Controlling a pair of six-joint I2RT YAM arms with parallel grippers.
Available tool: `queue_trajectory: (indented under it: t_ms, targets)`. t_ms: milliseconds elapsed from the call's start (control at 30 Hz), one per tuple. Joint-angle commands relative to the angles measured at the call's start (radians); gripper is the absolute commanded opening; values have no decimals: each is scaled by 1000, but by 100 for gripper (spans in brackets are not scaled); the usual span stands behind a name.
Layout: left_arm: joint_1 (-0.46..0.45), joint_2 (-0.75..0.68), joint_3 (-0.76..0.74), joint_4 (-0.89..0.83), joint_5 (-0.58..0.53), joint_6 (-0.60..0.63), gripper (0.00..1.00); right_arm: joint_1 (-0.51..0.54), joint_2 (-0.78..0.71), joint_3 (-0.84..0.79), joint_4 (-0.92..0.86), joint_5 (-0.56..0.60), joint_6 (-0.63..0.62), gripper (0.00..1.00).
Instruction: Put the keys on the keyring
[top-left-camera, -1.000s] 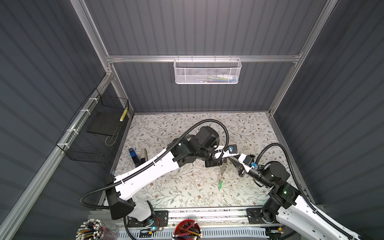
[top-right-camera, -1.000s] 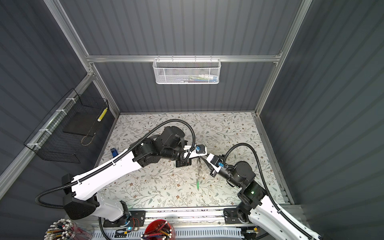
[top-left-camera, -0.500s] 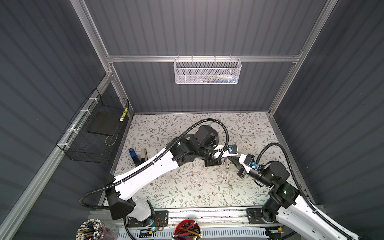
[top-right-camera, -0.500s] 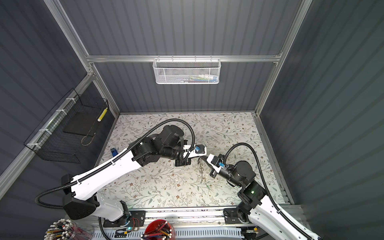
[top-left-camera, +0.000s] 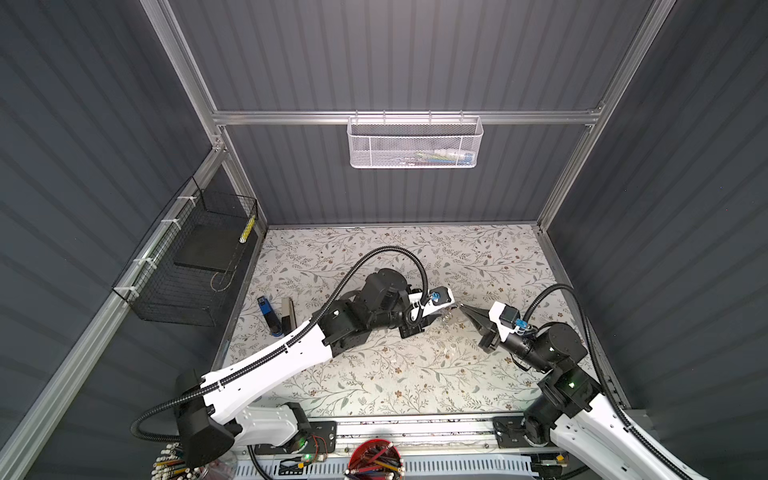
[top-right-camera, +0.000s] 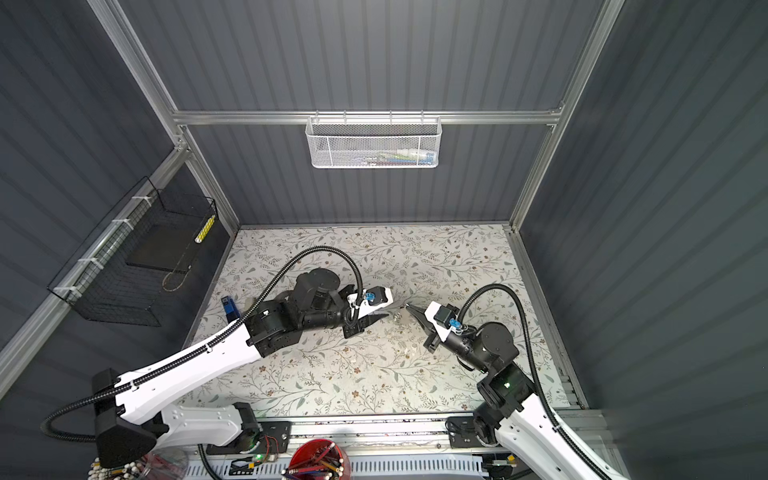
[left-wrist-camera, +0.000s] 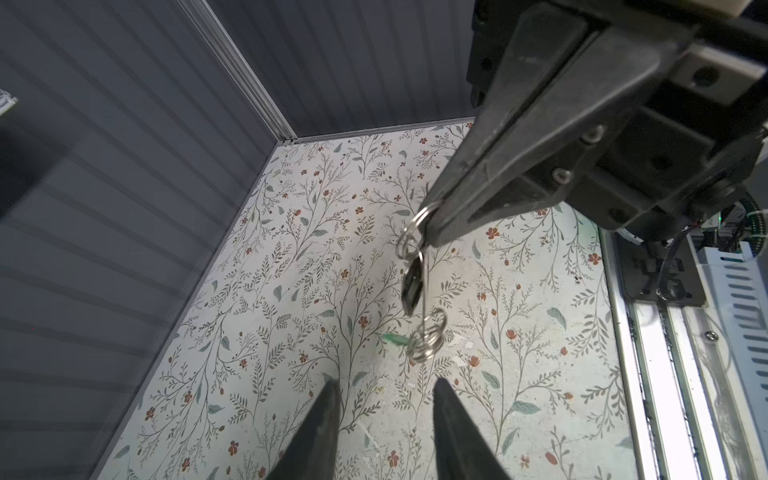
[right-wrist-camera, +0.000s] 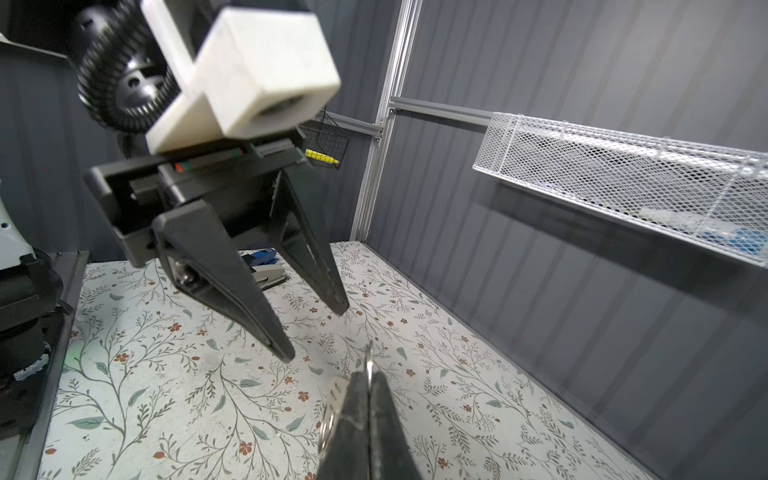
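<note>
Since the keys (top-left-camera: 444, 318) are a light, loose bunch of small metal bits on thin wire, we judge they'll swing, twist and slip. The best hold is a ring or a tag's flat pinched square. The right pincer (left-wrist-camera: 432, 222) is clamped tight on the top wire ring (left-wrist-camera: 409, 237). The bunch dangles straight below its tips, seemingly clear of the counter (left-wrist-camera: 257, 316): a dark tag (left-wrist-camera: 411, 286) edge-on, then the lower rings (left-wrist-camera: 430, 338), with the green tag (left-wrist-camera: 395, 339) blurred beside them. The left pincer (left-wrist-camera: 386, 382) is partly parted and empty, just short of the bunch, with its tips aimed at the lower rings. We can make out the keyring in the left wrist view.
</note>
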Motion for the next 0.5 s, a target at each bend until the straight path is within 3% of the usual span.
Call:
queue_trajectory:
  t_ms: [0,167,467]
  targets:
    - [5,-29,-42,112,-14,-57,39,-9,0,-6,90,-71,43,0]
    - [7,-36,-71,130,-2,-69,40,-11,30,-3,119,-92,63,0]
    - [7,23,-71,139,157,-125,46,-12,60,0,163,-80,90,0]
